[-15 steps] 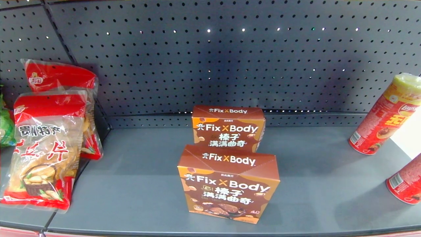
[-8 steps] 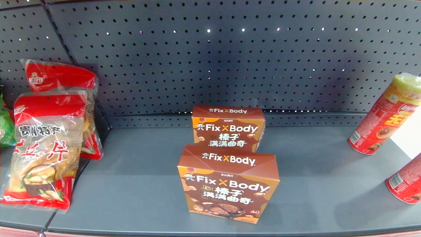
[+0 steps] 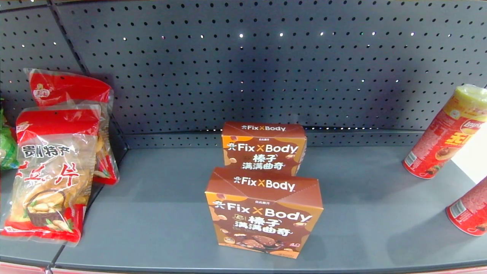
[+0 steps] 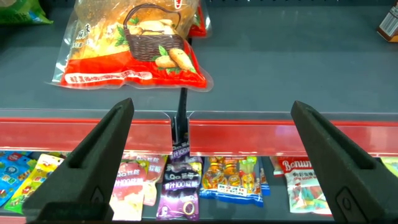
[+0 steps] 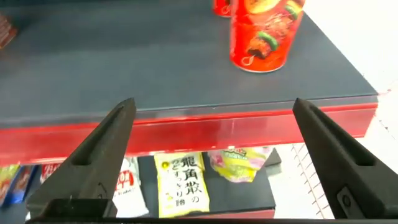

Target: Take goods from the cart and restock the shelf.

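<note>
Two brown cookie boxes stand on the grey shelf [image 3: 159, 205], one at the front [image 3: 264, 213] and one behind it [image 3: 264, 148]. My left gripper [image 4: 212, 104] is open and holds nothing. It hangs just before the shelf's red front edge [image 4: 249, 134], facing a red-and-clear chip bag [image 4: 134, 43]. My right gripper [image 5: 214, 102] is likewise open and holds nothing, before the red edge [image 5: 186, 134] near a red can [image 5: 264, 31].
Two chip bags [image 3: 49, 171] lean at the shelf's left beside a green bag [image 3: 7, 148]. Two red cans [image 3: 445, 133] [image 3: 470, 211] stand at the right. Bare shelf lies either side of the boxes. Small packets [image 4: 186, 186] [image 5: 180, 186] fill the shelf below.
</note>
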Robot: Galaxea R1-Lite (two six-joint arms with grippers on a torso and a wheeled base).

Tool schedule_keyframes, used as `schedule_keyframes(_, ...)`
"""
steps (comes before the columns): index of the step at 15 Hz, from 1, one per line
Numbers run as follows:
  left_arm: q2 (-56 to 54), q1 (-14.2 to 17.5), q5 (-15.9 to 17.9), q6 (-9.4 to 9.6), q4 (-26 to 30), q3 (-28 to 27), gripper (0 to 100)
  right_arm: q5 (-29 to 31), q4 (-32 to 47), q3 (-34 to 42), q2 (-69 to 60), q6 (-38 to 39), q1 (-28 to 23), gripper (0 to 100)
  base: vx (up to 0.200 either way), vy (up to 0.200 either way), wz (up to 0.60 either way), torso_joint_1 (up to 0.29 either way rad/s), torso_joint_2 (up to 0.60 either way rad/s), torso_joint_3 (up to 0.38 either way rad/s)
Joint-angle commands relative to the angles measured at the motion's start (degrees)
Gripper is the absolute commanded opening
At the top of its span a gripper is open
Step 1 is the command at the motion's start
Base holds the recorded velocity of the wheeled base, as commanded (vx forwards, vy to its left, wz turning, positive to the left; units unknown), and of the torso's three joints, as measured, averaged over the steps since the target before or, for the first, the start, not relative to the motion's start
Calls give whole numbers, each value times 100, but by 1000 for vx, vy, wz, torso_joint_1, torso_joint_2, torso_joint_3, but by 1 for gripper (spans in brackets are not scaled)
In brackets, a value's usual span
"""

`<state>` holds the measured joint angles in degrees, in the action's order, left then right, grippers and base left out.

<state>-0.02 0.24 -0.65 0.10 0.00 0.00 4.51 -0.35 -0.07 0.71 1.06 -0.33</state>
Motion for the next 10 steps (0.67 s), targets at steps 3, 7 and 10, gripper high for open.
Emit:
schedule_keyframes(3, 2, 2, -6, -1, 0, 0, 100, 24, 35, -1, -71, -1, 15, 100, 0, 0, 0, 0, 0, 0)
schedule_keyframes(7, 2, 2, -6, -1, 0, 0, 100, 24, 35, -1, -71, -53, 24, 100, 0, 0, 0, 0, 0, 0)
schedule_keyframes(10, 2, 2, -6, -1, 0, 0, 100, 24, 35, -1, -71, -45, 24, 100, 0, 0, 0, 0, 0, 0)
